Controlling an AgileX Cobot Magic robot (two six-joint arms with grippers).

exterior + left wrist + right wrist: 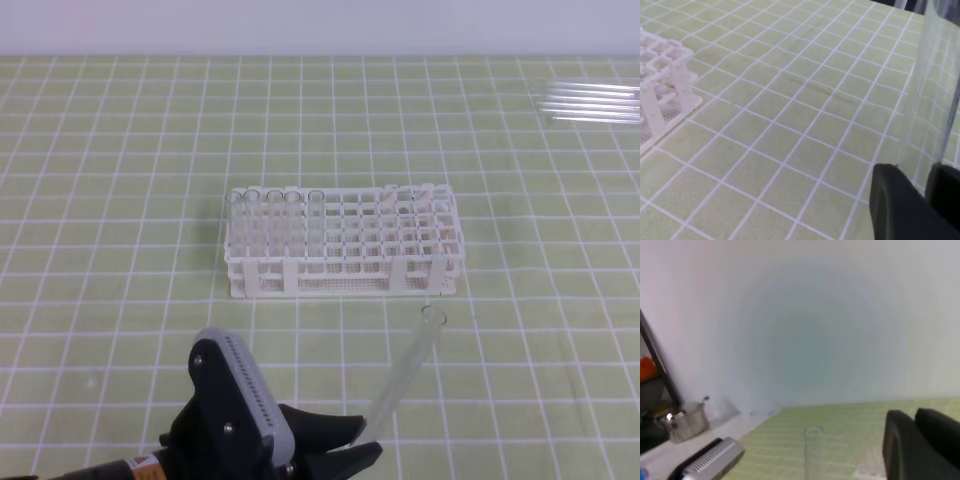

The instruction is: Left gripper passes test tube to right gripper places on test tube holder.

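Holding the test tube [405, 375] by its lower end, the left gripper [345, 450] is clamped on it; open rim points up and away toward the test tube holder [340, 245], long axis tilted right. Glass looks light, stiff, slippery, breakable: I'd take it mid-length, gently. Right gripper [920, 445] sits well away from the tube; jaws nearly together, empty, can't tell if fully closed.

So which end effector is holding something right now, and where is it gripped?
The left end effector holds the thin clear glass test tube by its lower end; the right end effector holds nothing visible.
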